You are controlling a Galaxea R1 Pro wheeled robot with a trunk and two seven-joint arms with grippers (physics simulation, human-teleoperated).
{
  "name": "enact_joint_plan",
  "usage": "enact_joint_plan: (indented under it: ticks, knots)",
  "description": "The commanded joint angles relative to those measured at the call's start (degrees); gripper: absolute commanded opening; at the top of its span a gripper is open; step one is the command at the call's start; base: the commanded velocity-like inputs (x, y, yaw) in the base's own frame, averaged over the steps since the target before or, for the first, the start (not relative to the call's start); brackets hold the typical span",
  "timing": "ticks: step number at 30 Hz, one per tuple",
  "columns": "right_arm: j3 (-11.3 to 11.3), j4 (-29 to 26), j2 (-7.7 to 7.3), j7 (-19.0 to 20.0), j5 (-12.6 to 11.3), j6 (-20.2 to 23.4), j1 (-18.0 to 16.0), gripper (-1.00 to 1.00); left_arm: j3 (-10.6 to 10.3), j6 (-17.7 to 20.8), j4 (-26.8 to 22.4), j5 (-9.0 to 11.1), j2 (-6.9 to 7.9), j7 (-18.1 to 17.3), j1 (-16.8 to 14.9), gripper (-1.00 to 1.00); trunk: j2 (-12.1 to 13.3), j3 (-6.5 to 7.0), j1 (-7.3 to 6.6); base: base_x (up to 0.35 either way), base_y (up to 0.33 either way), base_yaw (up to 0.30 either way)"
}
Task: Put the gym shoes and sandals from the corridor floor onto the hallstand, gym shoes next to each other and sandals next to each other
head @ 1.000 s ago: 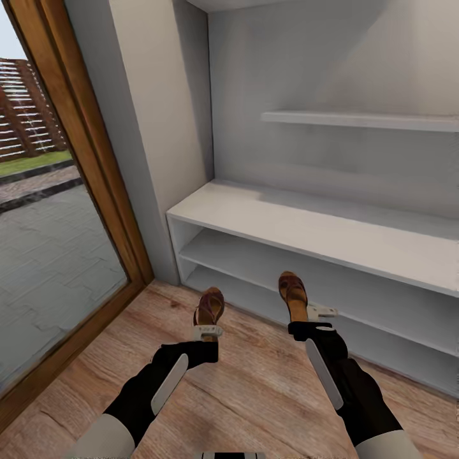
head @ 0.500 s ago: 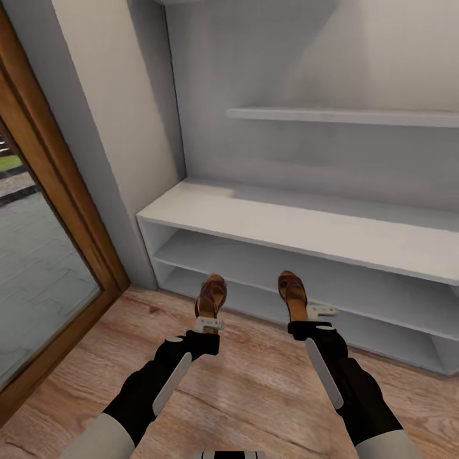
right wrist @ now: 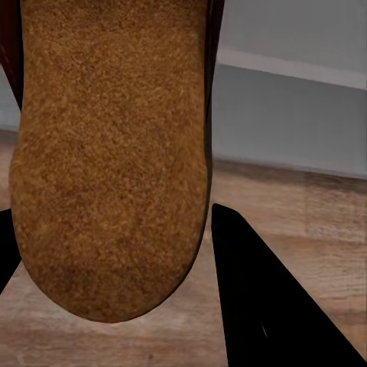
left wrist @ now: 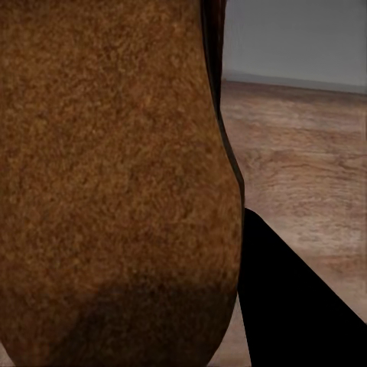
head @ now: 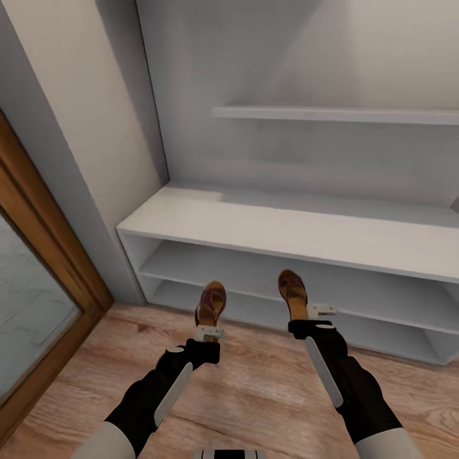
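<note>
Left gripper (head: 208, 332) clamped on left sandal (head: 210, 303); right gripper (head: 310, 317) clamped on right sandal (head: 292, 293). Both sandals held above the floor (head: 255, 389), just before the rack (head: 280, 229), well apart.

Your right wrist camera shows a tan sandal footbed (right wrist: 115, 160) close up, dark finger (right wrist: 267, 306) beside, wood floor (right wrist: 306, 206) beyond.

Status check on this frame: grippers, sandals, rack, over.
Left gripper shut on the left sandal, right gripper shut on the right sandal. Both sandals off the floor, short of the hallstand. No obstruction seen.
</note>
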Motion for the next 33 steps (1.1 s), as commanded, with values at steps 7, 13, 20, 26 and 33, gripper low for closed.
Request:
enact_joint_plan:
  ticks: [7, 13, 20, 26, 33]
  knots:
    - [-0.2, 0.5, -0.03, 0.1, -0.5, -0.4, 0.0, -1.0, -0.2, 0.1, 0.2, -0.4, -0.13, 0.0, 0.0, -1.0, 0.0, -0.01, 0.0, 0.295, 0.167, -0.009]
    - [-0.1, 1.0, -0.14, 0.6, -0.6, -0.8, 0.0, -1.0, -0.2, -0.1, 2.5, -0.8, -0.47, 0.1, -0.5, -1.0, 0.0, -0.01, 0.0, 0.31, 0.118, -0.001]
    - [-0.3, 2.8, 0.73, 1.3, 0.7, -2.6, 2.3, -1.0, 1.2, -1.8, 4.0, -1.5, 1.02, 0.3, 1.8, -1.0, 0.0, -0.02, 0.0, 0.0, 0.0, 0.0]
    - [-0.3, 2.8, 0.73, 1.3, 0.7, -3.4, 2.3, -1.0, 1.2, -1.8, 4.0, -1.5, 1.02, 0.3, 2.4, -1.0, 0.0, -0.02, 0.0, 0.0, 0.0, 0.0]
    - [-0.3, 2.8, 0.73, 1.3, 0.7, -3.4, 2.3, -1.0, 1.2, -1.8, 4.0, -1.5, 1.02, 0.3, 2.4, -1.0, 0.0, -0.02, 0.0, 0.0, 0.0, 0.0]
